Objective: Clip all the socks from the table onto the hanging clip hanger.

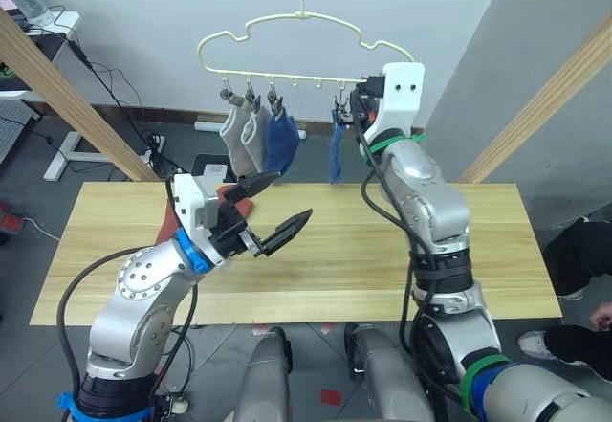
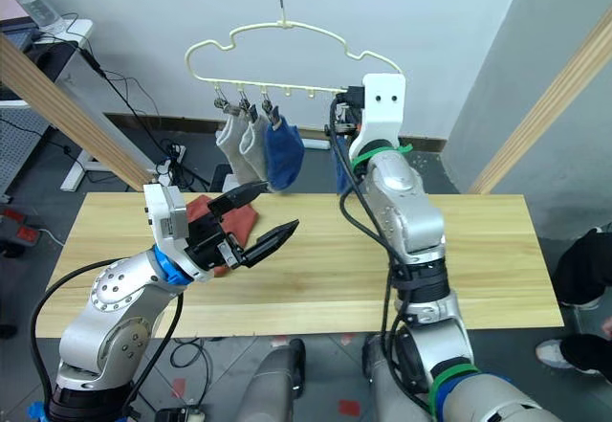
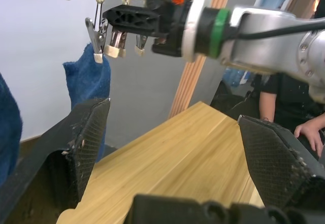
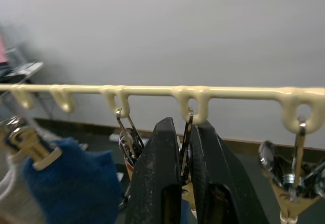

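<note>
While the right pincer [image 1: 356,108] pinches a clip [image 4: 186,148] on the clip hanger [image 1: 287,44], I judge the fourth sock, a blue one [image 1: 337,154], just hung. On the tabletop [image 2: 459,250] the rust-red socks [image 2: 229,217] lie behind my left pincer [image 2: 256,221], its fingers wide apart and empty. In the left wrist view, that blue sock hangs clipped. In the right wrist view, fingers squeeze the clip. Next: fetch a red sock.

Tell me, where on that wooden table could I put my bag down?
The table is bare from its middle to the robot's right end. The left end is crowded: a red sock lies there, under the open left end effector.
</note>
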Available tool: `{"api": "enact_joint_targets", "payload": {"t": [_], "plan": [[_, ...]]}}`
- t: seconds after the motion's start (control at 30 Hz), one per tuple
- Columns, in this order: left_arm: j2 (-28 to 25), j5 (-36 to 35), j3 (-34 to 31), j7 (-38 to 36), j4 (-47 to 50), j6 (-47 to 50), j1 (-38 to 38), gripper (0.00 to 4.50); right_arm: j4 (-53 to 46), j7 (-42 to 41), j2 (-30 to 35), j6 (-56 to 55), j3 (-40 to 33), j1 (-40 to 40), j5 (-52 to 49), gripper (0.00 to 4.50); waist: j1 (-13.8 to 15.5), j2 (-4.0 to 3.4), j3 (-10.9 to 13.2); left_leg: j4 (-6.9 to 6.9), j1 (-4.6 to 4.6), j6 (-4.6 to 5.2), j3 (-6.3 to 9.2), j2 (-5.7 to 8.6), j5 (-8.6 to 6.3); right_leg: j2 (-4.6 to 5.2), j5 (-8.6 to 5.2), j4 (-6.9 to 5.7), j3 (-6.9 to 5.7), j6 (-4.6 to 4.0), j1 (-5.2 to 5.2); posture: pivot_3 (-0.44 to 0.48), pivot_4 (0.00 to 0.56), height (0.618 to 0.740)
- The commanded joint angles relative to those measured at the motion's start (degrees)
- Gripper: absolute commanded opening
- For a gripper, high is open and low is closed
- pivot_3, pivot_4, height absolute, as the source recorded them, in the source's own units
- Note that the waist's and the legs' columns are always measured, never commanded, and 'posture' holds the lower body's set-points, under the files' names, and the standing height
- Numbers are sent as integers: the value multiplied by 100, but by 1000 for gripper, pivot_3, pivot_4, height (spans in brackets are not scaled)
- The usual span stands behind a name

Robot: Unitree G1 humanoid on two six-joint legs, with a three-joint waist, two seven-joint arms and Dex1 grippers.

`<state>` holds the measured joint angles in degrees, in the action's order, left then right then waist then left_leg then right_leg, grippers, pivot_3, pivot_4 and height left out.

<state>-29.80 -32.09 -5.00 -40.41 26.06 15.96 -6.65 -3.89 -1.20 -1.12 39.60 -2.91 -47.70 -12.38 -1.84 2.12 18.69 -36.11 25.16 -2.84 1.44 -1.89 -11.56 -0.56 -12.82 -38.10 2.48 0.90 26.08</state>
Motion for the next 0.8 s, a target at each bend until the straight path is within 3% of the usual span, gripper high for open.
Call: {"api": "enact_joint_targets", "payload": {"t": [0.03,0.17,0.37,0.6,0.8], "plan": [[-15,70,-222,205,-121,84,33,4500,-517,-440,269,610,-362,-89,-635,4,2,0,0,0,0,0,1,0,0,0,0,0,0,1,0,-13,334,740],[5,820,-174,716,-1141,26,-125,4500,-822,-1354,986,1898,-582,-228,-1655,4,-10,-4,3,0,-2,1,-1,-1,0,-2,-12,-2,1,21,0,-43,337,740],[-34,1720,173,861,-2953,-256,-821,4500,-729,-1621,914,3134,-1062,-394,-2826,4,-53,-6,4,2,-2,1,-1,-5,-1,-7,-12,-3,1,20,2,-73,346,740],[40,2487,579,685,-5281,-899,-1998,4500,-578,-1369,971,2872,-993,-483,-2673,4,-110,-5,5,1,6,2,-5,5,-1,1,-13,3,2,22,3,-118,367,740],[50,2665,522,655,-6405,-839,-2498,4500,-591,-1213,926,2827,-990,-514,-2692,4,-178,-6,7,2,11,5,-2,7,-3,8,-4,1,-2,9,5,-142,380,740]]}}
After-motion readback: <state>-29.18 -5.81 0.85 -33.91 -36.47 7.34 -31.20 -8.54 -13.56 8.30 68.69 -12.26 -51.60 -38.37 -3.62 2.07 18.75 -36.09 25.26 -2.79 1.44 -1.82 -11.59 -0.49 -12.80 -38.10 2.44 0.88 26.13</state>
